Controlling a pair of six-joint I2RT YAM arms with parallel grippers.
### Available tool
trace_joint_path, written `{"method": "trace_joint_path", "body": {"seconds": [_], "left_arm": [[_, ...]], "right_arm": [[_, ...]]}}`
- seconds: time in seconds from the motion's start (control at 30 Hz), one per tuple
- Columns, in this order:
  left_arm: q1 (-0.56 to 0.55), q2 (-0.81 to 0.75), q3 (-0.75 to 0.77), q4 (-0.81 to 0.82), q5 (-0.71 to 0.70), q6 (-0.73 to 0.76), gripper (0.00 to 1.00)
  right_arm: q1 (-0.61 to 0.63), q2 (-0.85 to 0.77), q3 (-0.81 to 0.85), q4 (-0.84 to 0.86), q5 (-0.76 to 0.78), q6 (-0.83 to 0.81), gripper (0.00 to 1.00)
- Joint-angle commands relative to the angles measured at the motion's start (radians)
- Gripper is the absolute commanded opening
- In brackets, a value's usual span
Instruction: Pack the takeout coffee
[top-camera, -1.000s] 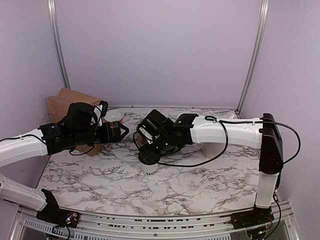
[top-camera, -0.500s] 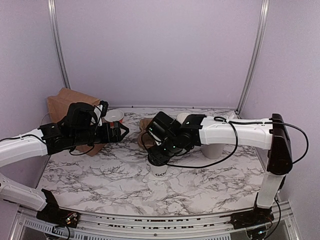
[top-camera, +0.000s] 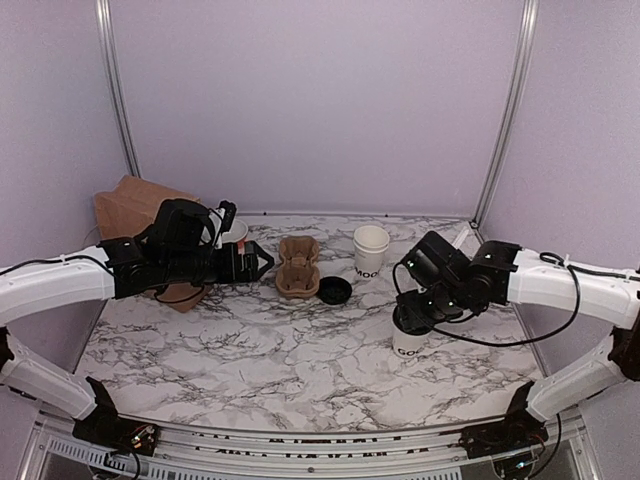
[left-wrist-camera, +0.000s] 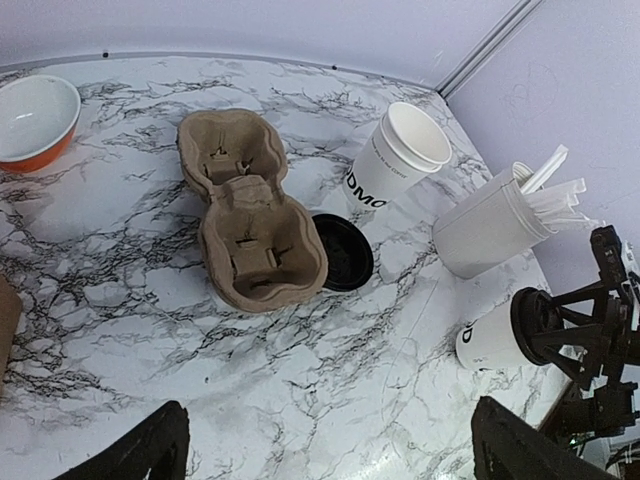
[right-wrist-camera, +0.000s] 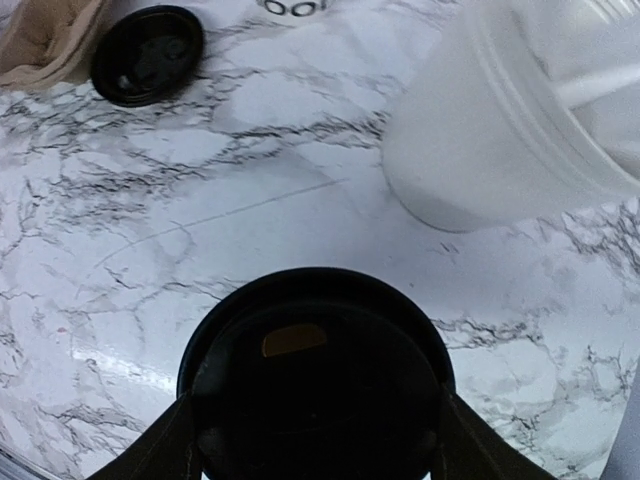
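The takeout coffee (top-camera: 408, 338), a white paper cup with dark lettering and a black lid (right-wrist-camera: 315, 370), is at the right side of the marble table. My right gripper (top-camera: 418, 312) comes down from above and is shut on it, one finger on each side of the lid rim. The left wrist view shows the cup (left-wrist-camera: 493, 340) tilted, close to the tabletop, with the right gripper (left-wrist-camera: 560, 330) round its top. My left gripper (top-camera: 257, 262) hovers open at the left with nothing between its fingers (left-wrist-camera: 150, 450), pointing toward the brown pulp cup carrier (top-camera: 298, 267).
The carrier (left-wrist-camera: 250, 225) lies at centre back with a loose black lid (left-wrist-camera: 343, 252) beside it. Stacked lidless white cups (top-camera: 370, 250) stand behind. A white cylinder with utensils (left-wrist-camera: 490, 225) is close behind the coffee. A red bowl (left-wrist-camera: 35, 120) and brown paper bag (top-camera: 130, 205) sit far left.
My right arm has carried the coffee from the table's centre to the right side, uncovering the carrier and loose lid. The left arm shifted slightly right.
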Motion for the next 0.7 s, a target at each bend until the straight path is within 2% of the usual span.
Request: {"method": "trace_joint_path", "body": {"seconds": [0.0,0.2,0.4,0.5,0.67], "left_arm": [[0.006,0.030,0.046,0.024,0.036,0.022,0.99],[0.006,0.037,0.058,0.022,0.044,0.039,0.99],[0.007,0.033,0.054,0.022,0.045,0.043,0.99],[0.007,0.035,0.053,0.022,0.050,0.041,0.99],[0.007,0.033,0.053,0.022,0.051,0.039,0.99]], "right_arm": [[-0.118,-0.150,-0.098,-0.052,0.046,0.068,0.61],[-0.272,-0.262,-0.174,-0.076,0.042,0.076,0.60],[-0.307,-0.285,-0.198,-0.095,0.059,0.085,0.60],[-0.308,-0.295,-0.202,-0.097,0.053,0.096,0.66],[-0.308,-0.314,-0.197,-0.103,0.049,0.103,0.86]]}}
